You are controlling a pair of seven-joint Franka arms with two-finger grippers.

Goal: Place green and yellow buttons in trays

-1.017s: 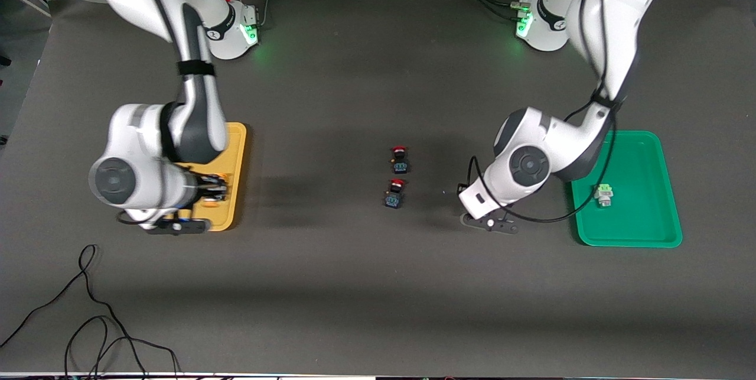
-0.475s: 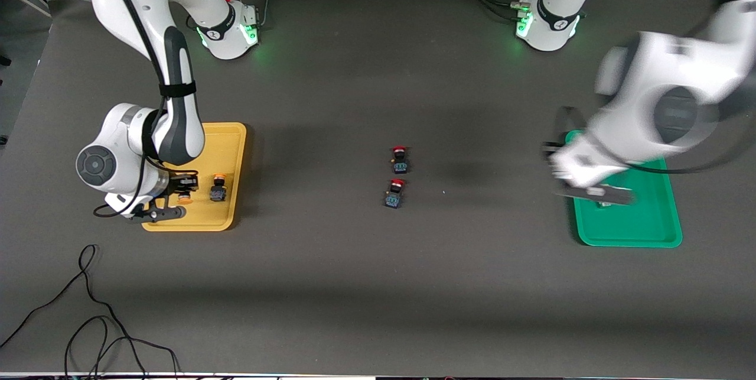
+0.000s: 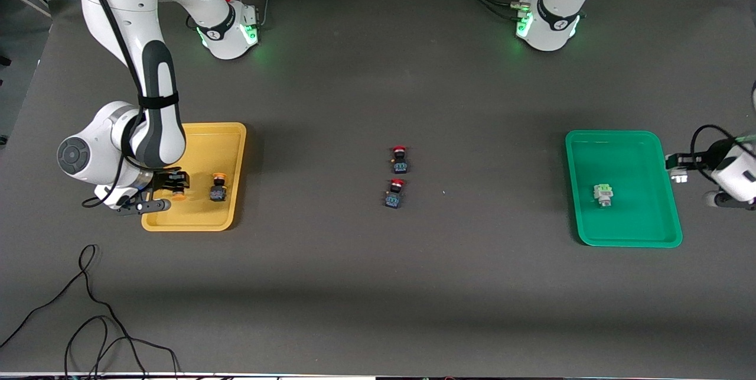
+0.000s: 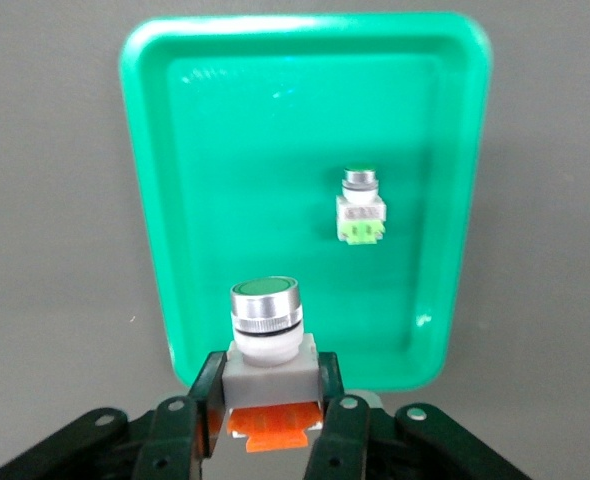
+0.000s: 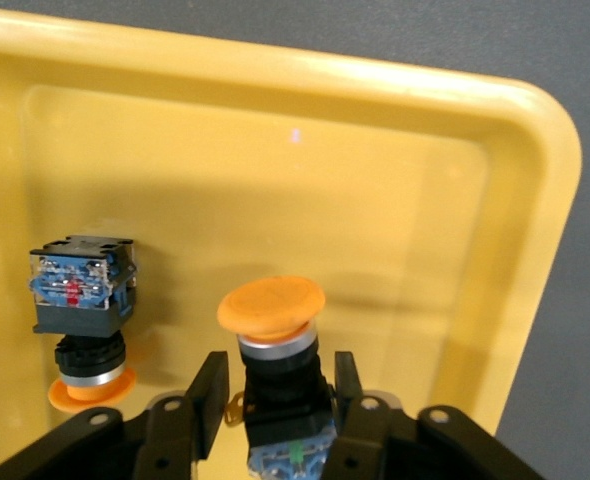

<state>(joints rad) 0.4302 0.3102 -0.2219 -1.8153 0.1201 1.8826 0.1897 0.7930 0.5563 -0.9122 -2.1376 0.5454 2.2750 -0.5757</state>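
A: Where does each claw stand?

B: The right claw (image 5: 273, 400) is low in the yellow tray (image 3: 231, 132), clamped on an orange-capped button (image 5: 275, 345) that is on its side. A second orange button (image 3: 218, 189) lies on its side just beside it. The left claw (image 4: 272, 408) grips a green-capped button (image 4: 266, 335) off the edge of the green tray (image 4: 155, 150), at the left arm's end of the worktop (image 3: 378, 285); the tray lies straight ahead of it.

A: The count?

B: Two orange buttons, two green ones; the light-green button (image 3: 603, 194) already lies in the green tray. Two red buttons (image 3: 399, 158) remain mid-worktop.
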